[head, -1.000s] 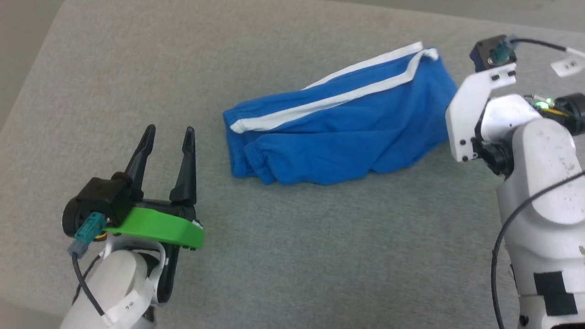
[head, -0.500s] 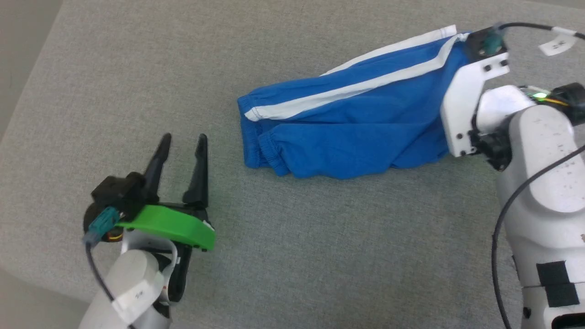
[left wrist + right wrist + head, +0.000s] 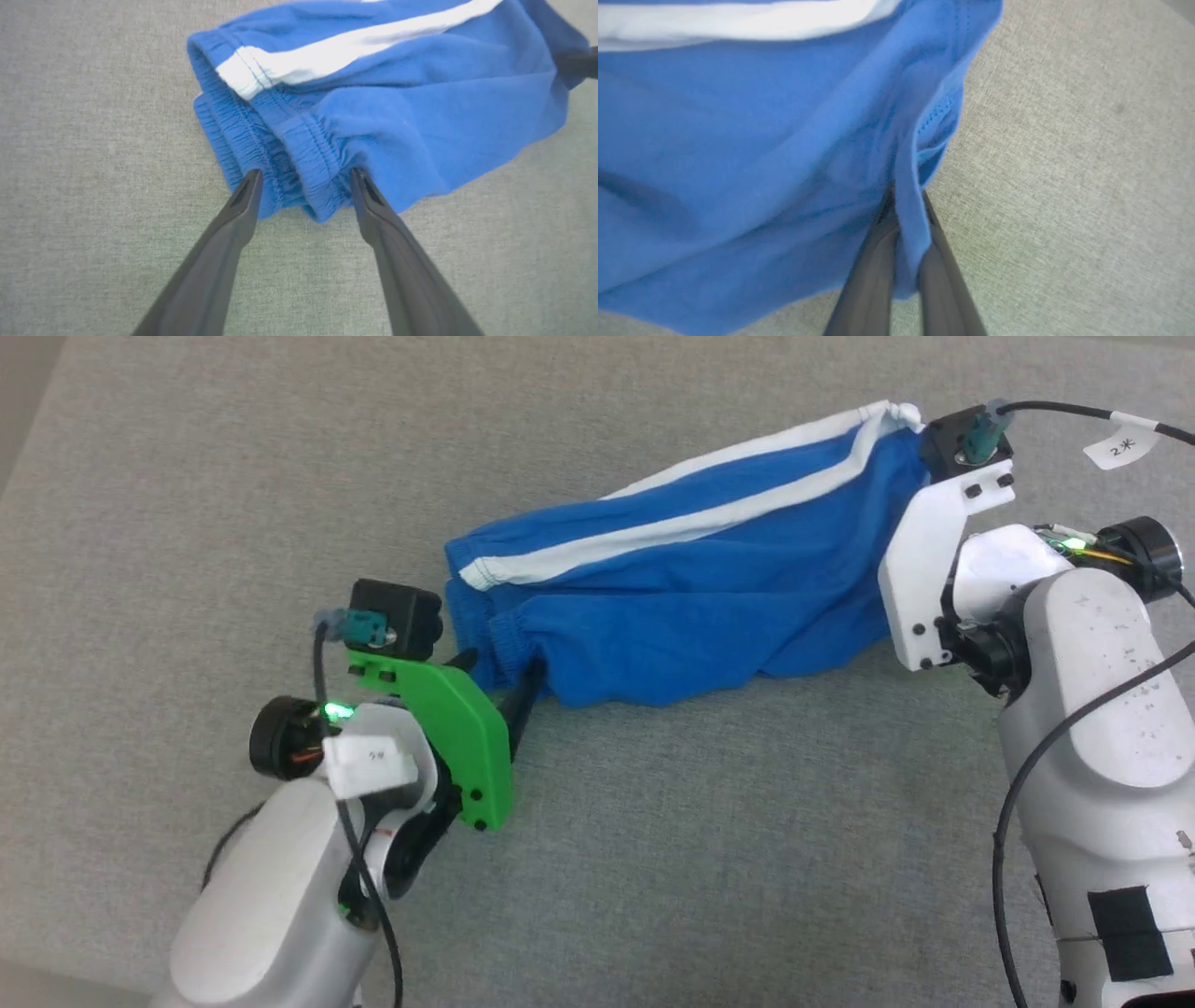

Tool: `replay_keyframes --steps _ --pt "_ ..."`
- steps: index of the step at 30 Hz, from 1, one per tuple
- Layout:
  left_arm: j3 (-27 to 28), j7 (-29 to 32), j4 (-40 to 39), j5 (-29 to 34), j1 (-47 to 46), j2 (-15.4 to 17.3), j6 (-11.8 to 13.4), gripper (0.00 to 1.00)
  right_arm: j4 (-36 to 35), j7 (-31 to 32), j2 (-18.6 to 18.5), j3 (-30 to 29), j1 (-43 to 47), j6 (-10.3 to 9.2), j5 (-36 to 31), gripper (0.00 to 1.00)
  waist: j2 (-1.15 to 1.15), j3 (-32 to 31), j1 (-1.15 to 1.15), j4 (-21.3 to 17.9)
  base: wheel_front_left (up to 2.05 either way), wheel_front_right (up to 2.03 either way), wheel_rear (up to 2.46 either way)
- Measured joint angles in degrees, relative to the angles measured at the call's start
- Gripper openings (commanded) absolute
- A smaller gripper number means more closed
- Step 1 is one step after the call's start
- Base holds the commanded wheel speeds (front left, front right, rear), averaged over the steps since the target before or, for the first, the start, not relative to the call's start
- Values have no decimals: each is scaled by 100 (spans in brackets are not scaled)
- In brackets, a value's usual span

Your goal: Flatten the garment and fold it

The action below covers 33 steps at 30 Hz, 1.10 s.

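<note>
- The garment (image 3: 691,607) is a pair of blue shorts with a white stripe (image 3: 653,537). It lies in the middle of the grey cloth top (image 3: 653,859), between the two arms.
- The shorts are not inside anything. They lie right on the grey top.
- The shorts are not flat. They are bunched up and full of soft folds, and one side lies over the other.
- The right gripper (image 3: 906,196) is at the leg end of the shorts. Its two fingers are close together and pinch a thin fold of blue cloth.
- The left gripper (image 3: 306,173) is at the other end, by the stretchy waistband (image 3: 280,154). Its fingers are wide apart, one on each side of the bunched band. The tips are right at the cloth, but they are not squeezing it.
- The job looks like it is only at the start. One end is held and the other end is about to be grabbed.
- Next, the left fingers likely need to close on the waistband.
- After that, the two arms need to pull the shorts out smooth and lay them flat. Only then can the fold be made. No fold is done yet.
</note>
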Motion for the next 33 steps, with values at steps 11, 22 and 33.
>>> replay_keyframes --steps 11,22,33 --pt "24 277 977 -86 -221 119 -21 0 -34 -100 66 298 -38 0 209 0 0 99 0 -209 0 0 0" --pt "275 81 1118 -712 -8 46 -377 0 -364 -534 37 156 692 0 898 0 0 -358 0 -257 0 0 0" --pt "455 822 644 -1184 1191 592 -114 0 -2562 -555 300 -523 3672 1 1530 0 0 -1202 0 -634 0 0 0"
